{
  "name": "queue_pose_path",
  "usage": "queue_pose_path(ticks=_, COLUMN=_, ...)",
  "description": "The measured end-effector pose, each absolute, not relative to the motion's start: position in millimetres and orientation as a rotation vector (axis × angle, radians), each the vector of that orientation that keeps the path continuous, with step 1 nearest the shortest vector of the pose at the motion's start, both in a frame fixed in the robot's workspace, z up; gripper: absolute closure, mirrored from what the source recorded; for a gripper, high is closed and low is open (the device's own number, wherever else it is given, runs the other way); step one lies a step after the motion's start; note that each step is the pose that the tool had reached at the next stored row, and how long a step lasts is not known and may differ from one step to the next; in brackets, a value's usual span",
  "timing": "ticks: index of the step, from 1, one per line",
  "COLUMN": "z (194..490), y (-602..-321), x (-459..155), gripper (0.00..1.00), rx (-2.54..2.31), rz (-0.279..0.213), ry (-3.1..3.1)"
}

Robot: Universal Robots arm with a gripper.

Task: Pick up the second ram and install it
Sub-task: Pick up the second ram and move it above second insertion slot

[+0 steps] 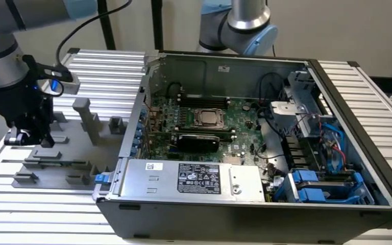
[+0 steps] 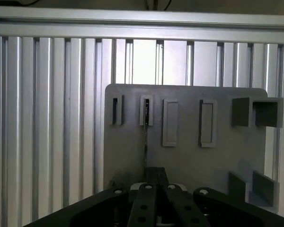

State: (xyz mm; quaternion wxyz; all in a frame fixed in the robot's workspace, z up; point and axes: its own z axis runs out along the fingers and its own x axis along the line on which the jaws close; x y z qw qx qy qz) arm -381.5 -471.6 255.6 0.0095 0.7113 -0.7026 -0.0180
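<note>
At the exterior view's left, the gripper (image 1: pixel 32 140) hangs low over the gray fixture plate (image 1: pixel 59 176) on the slatted counter (image 1: pixel 107 66). In the wrist view the second ram (image 2: pixel 145 142) stands edge-on in a slot, and the jaws are closed and empty above its thin edge. Tall fixture blocks (image 1: pixel 87 120) rise just beside the gripper, and beyond them is the open computer case (image 1: pixel 216 66). Bare counter lies toward the lower left of the exterior view.
</note>
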Motion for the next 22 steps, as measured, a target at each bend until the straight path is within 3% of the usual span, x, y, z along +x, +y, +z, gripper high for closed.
queue_pose_path(ticks=5, z=254.0, y=-474.3, x=-379.6, gripper=1.00, rx=2.222, rz=-0.056, ry=-2.193)
queue_pose_path(ticks=6, z=253.9, y=-474.3, x=-379.6, gripper=0.00, rx=2.222, rz=-0.056, ry=-2.193)
queue_pose_path(ticks=22, z=235.2, y=-474.4, x=-380.2, gripper=0.00, rx=2.222, rz=-0.056, ry=-2.193)
